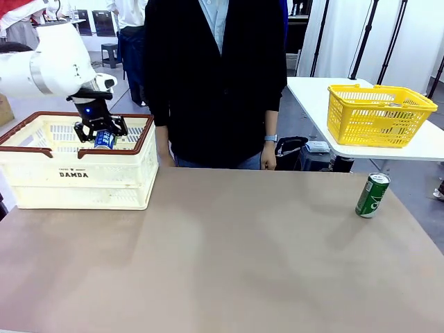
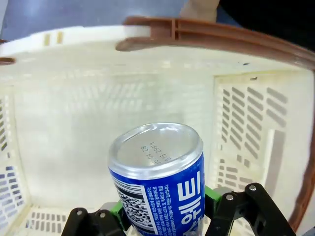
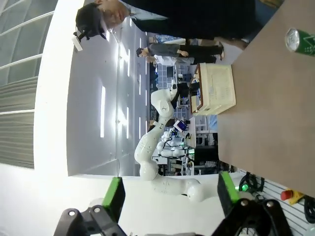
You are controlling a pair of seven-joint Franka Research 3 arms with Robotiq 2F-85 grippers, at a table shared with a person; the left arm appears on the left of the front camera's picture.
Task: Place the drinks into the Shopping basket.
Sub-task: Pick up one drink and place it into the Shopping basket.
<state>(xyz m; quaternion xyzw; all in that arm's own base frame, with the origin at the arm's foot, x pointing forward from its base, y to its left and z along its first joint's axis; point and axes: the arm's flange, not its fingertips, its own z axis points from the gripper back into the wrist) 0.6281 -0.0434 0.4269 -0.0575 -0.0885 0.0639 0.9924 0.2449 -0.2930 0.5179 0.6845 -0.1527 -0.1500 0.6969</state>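
A green can (image 1: 372, 195) is seen standing alone near the right edge of the brown table (image 1: 222, 263). At the far left, a blue can (image 1: 105, 141) is clamped between the pads of the left gripper (image 1: 101, 133) and held at the rim of the cream basket (image 1: 76, 182), above its floor. The right gripper (image 3: 170, 194) is shown with jaws spread wide. A person (image 1: 215, 76) is pictured behind the table.

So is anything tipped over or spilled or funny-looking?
Nothing is spilled or broken. The blue can sits tilted in the left gripper over the Shopping basket. The green can on the table seems to lean slightly, maybe only the camera's angle.
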